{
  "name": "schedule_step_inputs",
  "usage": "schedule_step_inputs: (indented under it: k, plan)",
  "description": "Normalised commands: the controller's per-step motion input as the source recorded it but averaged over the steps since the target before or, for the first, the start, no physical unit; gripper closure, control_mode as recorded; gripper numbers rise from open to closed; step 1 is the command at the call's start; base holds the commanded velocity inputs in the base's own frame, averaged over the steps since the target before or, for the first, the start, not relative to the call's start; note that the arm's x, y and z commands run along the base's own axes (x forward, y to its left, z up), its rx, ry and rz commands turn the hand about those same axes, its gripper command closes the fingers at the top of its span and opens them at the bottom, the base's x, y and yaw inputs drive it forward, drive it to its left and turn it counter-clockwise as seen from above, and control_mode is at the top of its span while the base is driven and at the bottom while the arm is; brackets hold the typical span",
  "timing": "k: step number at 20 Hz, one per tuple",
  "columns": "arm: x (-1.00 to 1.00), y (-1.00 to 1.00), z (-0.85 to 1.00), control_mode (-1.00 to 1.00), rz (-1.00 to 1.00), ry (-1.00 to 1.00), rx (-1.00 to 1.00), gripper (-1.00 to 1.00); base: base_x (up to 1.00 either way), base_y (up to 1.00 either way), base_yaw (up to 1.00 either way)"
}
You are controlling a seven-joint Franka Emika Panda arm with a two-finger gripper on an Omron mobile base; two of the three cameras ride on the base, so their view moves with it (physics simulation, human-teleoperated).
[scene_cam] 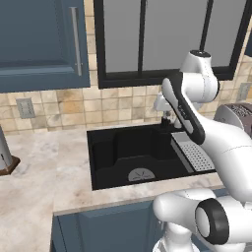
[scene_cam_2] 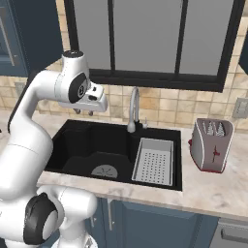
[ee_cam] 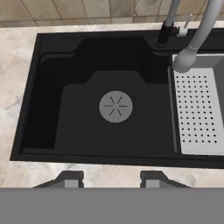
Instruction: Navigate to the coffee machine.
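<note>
The coffee machine is out of view. My gripper (ee_cam: 110, 180) hangs open and empty over the front rim of a black sink (ee_cam: 26, 109), looking straight down into the basin and its round grey drain (ee_cam: 115, 106). From the right base view the gripper (scene_cam_2: 90, 112) sits above the sink's back left corner (scene_cam_2: 68, 127), under the window.
A silver faucet (scene_cam_2: 133, 109) stands behind the sink, with a perforated grey drain rack (scene_cam_2: 154, 162) in its right part. A rounded silver toaster (scene_cam_2: 211, 145) sits on the counter to the right. A tall grey object on a brown base (scene_cam: 4, 157) is cut off at far left.
</note>
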Motion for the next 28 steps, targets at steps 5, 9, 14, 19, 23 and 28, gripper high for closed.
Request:
schedule_step_inputs:
  k: [5, 9, 14, 19, 23, 28]
  plan:
    - [0.00, 0.00, 0.00, 1.00, 0.00, 0.00, 0.00, -1.00, 0.00, 0.00, 0.00]
    - [0.00, 0.00, 0.00, 1.00, 0.00, 0.00, 0.00, -1.00, 0.00, 0.00, 0.00]
    - [0.00, 0.00, 0.00, 1.00, 0.00, 0.00, 0.00, -1.00, 0.00, 0.00, 0.00]
    - [0.00, 0.00, 0.00, 1.00, 0.00, 0.00, 0.00, -1.00, -0.09, 0.00, 0.00]
    - [0.00, 0.00, 0.00, 1.00, 0.00, 0.00, 0.00, -1.00, -0.61, 0.00, -0.07]
    - [0.00, 0.00, 0.00, 1.00, 0.00, 0.00, 0.00, -1.00, -0.71, 0.00, -0.48]
